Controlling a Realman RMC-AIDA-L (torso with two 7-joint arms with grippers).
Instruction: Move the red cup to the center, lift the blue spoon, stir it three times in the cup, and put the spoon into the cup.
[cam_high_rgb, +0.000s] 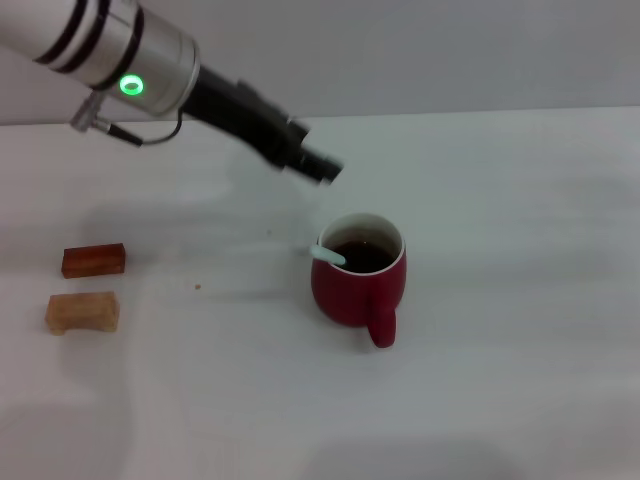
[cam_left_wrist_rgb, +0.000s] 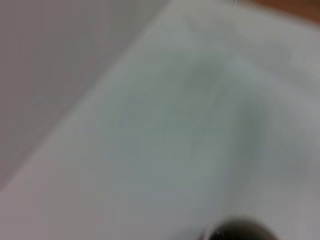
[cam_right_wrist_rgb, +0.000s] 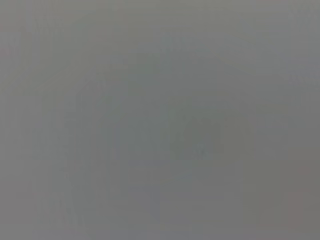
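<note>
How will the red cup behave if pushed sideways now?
The red cup looks squat and wide-based, so it would probably slide rather than tip. The blue spoon leaning on its rim might rattle or shift. Dark liquid inside could slosh.

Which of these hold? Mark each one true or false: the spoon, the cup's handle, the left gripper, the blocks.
1. The blue spoon lies flat on the table. False: it rests in the red cup, its handle over the rim.
2. The cup's handle faces the robot. True.
3. The left gripper grips the spoon. False: it hangs above and behind the cup, apart from it.
4. Two wooden blocks lie on the robot's left. True.
</note>
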